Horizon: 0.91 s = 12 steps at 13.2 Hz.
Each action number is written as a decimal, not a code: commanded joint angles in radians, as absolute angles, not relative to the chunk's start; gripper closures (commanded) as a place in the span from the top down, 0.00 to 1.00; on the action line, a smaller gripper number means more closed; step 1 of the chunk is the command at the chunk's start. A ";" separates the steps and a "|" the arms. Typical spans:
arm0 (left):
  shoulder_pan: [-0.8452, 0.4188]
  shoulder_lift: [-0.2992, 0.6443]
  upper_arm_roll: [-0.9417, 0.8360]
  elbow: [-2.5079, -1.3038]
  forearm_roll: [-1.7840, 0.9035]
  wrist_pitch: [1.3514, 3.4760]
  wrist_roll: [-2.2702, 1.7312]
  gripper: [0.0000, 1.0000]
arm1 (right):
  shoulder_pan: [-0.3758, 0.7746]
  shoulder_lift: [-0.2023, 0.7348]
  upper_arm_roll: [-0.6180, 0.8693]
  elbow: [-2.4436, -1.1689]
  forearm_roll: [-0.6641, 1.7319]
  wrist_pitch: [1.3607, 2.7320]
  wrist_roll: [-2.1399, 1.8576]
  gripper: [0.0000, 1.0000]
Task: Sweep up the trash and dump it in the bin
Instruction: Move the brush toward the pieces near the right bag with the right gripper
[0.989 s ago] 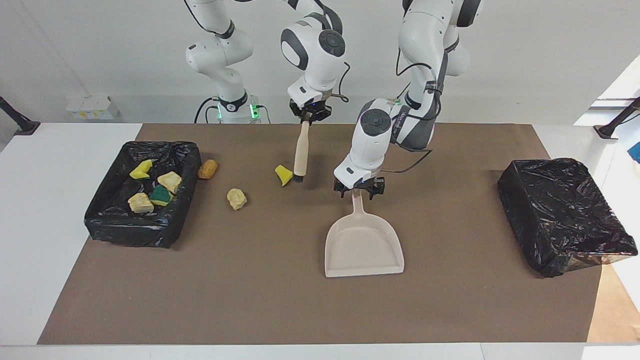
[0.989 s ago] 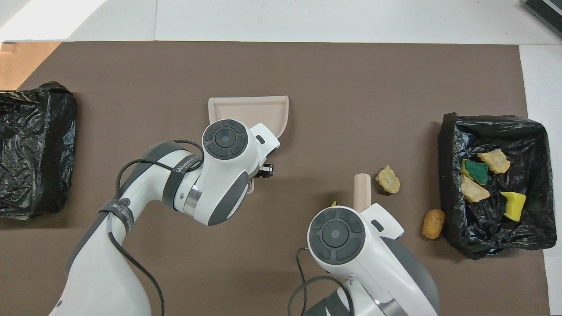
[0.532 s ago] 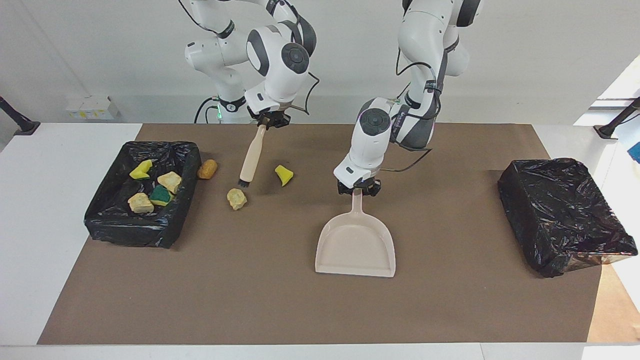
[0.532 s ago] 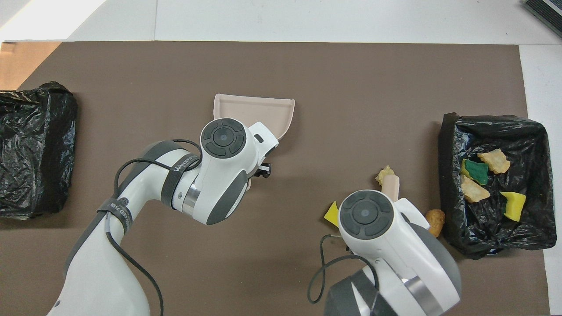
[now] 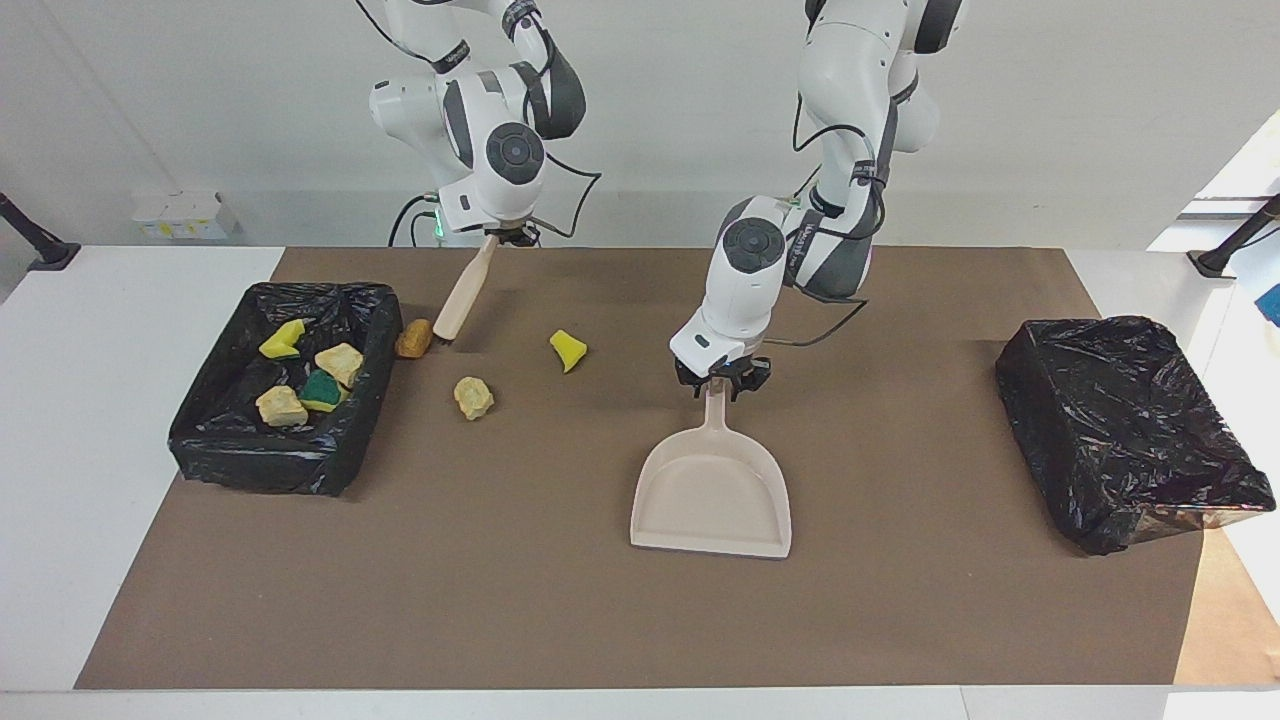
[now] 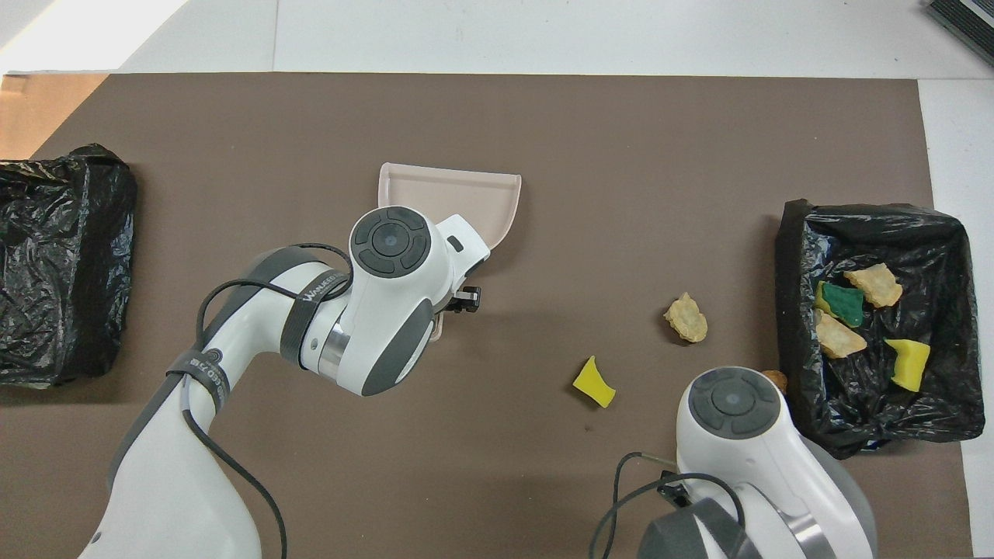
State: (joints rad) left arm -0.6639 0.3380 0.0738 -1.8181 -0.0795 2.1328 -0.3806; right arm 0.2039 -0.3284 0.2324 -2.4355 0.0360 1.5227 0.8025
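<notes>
Beige brush (image 5: 462, 292) clamped in right gripper (image 5: 497, 238), dustpan (image 5: 712, 494) in left gripper (image 5: 718, 383); sweep brown scrap (image 5: 414, 338) dustpan-ward, bristles low.

Brown-matted table (image 5: 560, 620) bears bins, dustpan, scraps

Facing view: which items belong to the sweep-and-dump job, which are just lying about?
Job:
- loose trash on the mat: brown piece, tan lump, yellow chunk
- four scraps in the bin
- brush in right gripper
- dustpan in left gripper

Lying about:
- second black bag at the left arm's end
</notes>
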 commanded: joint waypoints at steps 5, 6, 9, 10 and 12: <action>-0.670 0.305 0.081 -1.839 -0.081 2.094 -0.379 0.13 | 0.212 -0.506 0.239 -2.600 0.110 1.503 0.821 0.00; -0.673 0.301 0.083 -1.839 -0.081 2.079 -0.379 0.00 | 0.187 -0.521 0.238 -2.620 0.110 1.503 0.772 0.00; -0.669 0.301 0.087 -1.827 -0.077 2.071 -0.379 0.00 | 0.121 -0.540 0.238 -2.651 0.104 1.502 0.651 0.00; -0.663 0.292 0.094 -1.821 -0.077 2.071 -0.364 0.00 | 0.108 -0.545 0.238 -2.652 0.097 1.506 0.620 0.00; -0.623 0.293 0.094 -1.781 -0.075 2.065 -0.362 0.00 | 0.080 -0.542 0.238 -2.657 0.084 1.529 0.548 0.00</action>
State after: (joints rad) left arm -0.6566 0.3172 0.0894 -1.8074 -0.0794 2.0944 -0.3801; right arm 0.1179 -0.5064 0.2343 -2.6321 0.0884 1.5047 0.6274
